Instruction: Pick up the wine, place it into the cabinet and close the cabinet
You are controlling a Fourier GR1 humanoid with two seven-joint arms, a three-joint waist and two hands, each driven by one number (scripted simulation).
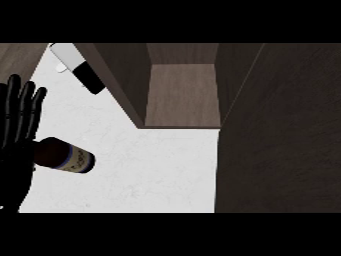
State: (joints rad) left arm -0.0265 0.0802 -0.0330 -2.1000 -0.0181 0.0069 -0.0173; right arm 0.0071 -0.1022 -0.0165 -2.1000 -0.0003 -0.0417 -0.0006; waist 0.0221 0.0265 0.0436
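Note:
The wine bottle (64,156) is dark brown with a pale label band and stands on the white counter (151,170) at the left, seen from above. My left hand (7,135) is right beside it at the view's left edge, open with its fingers straight and pointing up. The bottle's left side overlaps the palm's edge; I cannot tell if they touch. The cabinet (182,95) is open, and its brown wooden inside shows at the top middle. Its door (291,130) is swung out and fills the right side. My right hand does not show.
A long white and black object (81,70) lies on the counter at the top left, next to the cabinet's left wall (121,85). A dark wooden surface (3,60) borders the counter at the far left.

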